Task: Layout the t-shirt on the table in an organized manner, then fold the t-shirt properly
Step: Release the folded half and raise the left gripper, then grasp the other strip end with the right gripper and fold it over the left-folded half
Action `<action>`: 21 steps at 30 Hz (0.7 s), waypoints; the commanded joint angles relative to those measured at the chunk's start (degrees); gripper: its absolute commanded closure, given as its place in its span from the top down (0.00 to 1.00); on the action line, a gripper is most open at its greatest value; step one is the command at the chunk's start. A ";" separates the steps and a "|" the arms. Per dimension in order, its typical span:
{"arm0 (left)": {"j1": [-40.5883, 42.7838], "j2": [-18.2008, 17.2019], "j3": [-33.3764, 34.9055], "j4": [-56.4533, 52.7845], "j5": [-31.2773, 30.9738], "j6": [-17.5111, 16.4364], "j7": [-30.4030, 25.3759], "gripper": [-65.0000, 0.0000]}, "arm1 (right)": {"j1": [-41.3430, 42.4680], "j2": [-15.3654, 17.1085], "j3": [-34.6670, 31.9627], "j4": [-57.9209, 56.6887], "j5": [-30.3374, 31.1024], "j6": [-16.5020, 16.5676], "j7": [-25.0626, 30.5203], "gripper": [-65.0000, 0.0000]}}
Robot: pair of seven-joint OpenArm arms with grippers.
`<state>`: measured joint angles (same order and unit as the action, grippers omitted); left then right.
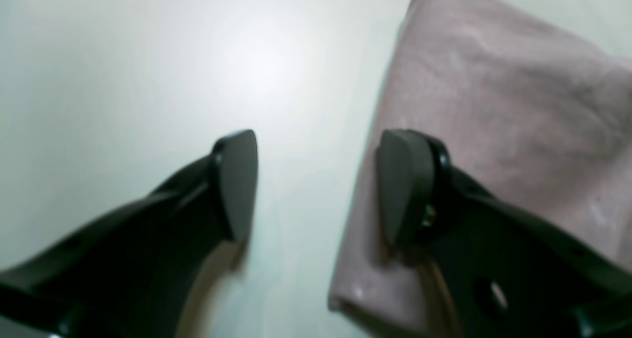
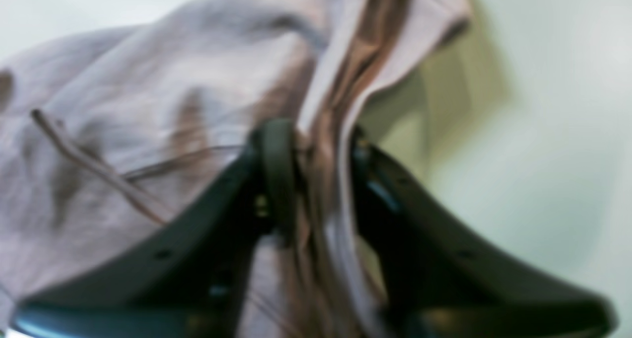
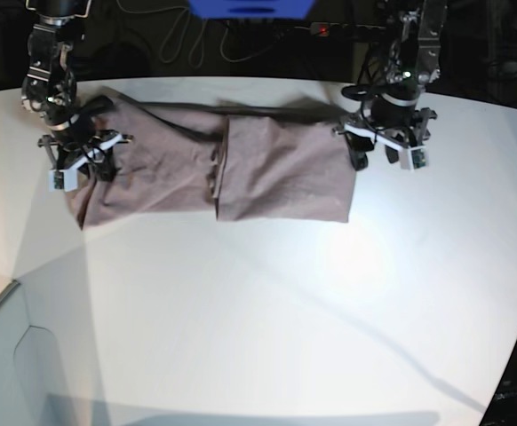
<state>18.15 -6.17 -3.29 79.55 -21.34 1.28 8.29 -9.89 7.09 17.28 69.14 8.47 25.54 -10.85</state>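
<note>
The mauve-grey t-shirt (image 3: pixel 276 173) lies stretched left to right on the far part of the white table (image 3: pixel 267 302), with one part folded over near its middle. My right gripper (image 2: pixel 321 170) is shut on a bunched edge of the shirt (image 2: pixel 148 106); in the base view it (image 3: pixel 81 164) is at the shirt's left end. My left gripper (image 1: pixel 316 185) is open at the shirt's right end (image 1: pixel 493 96), one finger (image 1: pixel 402 185) over the fabric edge and the other (image 1: pixel 237 180) over bare table (image 1: pixel 148 56). In the base view it (image 3: pixel 376 156) is beside the shirt's right edge.
A blue object (image 3: pixel 250 7) and cables (image 3: pixel 178 40) lie behind the table's curved far edge. The table's left edge (image 3: pixel 1 293) drops off at the lower left. Bare tabletop stretches in front of the shirt.
</note>
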 commanded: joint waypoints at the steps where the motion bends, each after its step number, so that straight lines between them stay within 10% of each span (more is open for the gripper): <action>1: -0.53 -0.20 -0.10 0.76 -0.24 -0.27 -1.39 0.58 | -0.09 0.16 0.00 0.00 -1.04 0.35 -3.08 0.06; 21: -4.04 -0.11 4.74 -2.58 -0.24 0.08 -1.39 0.58 | -8.79 -0.98 -9.76 30.94 -0.95 0.44 -3.08 0.00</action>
<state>14.39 -6.31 1.32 75.85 -21.50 1.54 7.84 -19.03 5.82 7.31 98.76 6.31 25.67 -15.99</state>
